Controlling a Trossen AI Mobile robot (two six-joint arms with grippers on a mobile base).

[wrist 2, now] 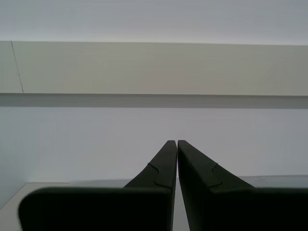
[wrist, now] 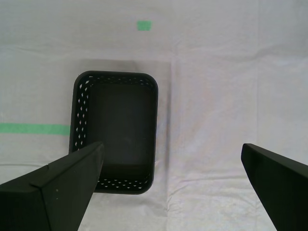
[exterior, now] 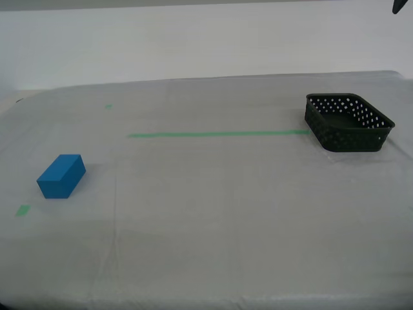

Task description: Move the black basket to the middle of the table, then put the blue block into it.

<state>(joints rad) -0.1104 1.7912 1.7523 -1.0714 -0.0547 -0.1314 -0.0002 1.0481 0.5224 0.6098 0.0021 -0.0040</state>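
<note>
The black basket [exterior: 352, 137] stands empty on the table [exterior: 226, 194] at the exterior view's right, just past the end of a green tape line [exterior: 216, 134]. The blue block [exterior: 61, 175] lies far off at the exterior view's left. My first gripper [wrist: 171, 147] hangs high above the basket [wrist: 79, 115], open wide, with nothing between its fingers and the basket partly under one finger. My second gripper [wrist 2: 177, 142] is shut on nothing and points at a pale wall. In the exterior view, only a dark bit of an arm [exterior: 403, 5] shows at the top right corner.
Whitish-grey cloth covers the table. Small green tape bits [exterior: 23, 210] [exterior: 108, 106] lie near the block and further back, and another bit [wrist: 143, 25] lies beyond the basket. A white wall stands behind the table's far edge [exterior: 213, 79].
</note>
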